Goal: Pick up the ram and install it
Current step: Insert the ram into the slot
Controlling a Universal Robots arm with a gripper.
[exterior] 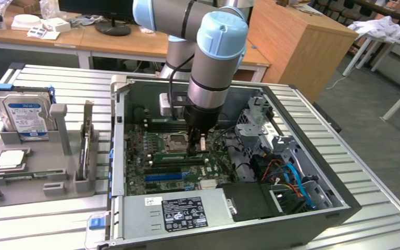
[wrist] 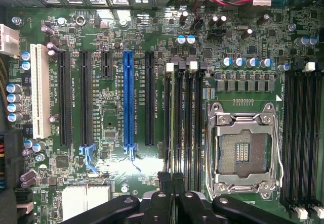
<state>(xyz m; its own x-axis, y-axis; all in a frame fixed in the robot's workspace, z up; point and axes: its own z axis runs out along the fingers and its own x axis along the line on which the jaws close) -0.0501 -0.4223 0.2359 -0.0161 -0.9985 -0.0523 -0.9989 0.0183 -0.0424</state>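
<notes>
Exterior view: inside the case, on the board, a green strip that I take for the ram stands on edge in a slot beside the socket. Its long axis runs across the exterior view. The gripper, fingers pressed together, sits at its end toward the exterior view's right, seemingly touching it.

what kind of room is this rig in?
Probably a lab or office workshop. Wooden desks with a monitor stand sit behind the rig. An open computer case lies on a ribbed metal table, and a hard drive stands in a grey holder beside it.
</notes>
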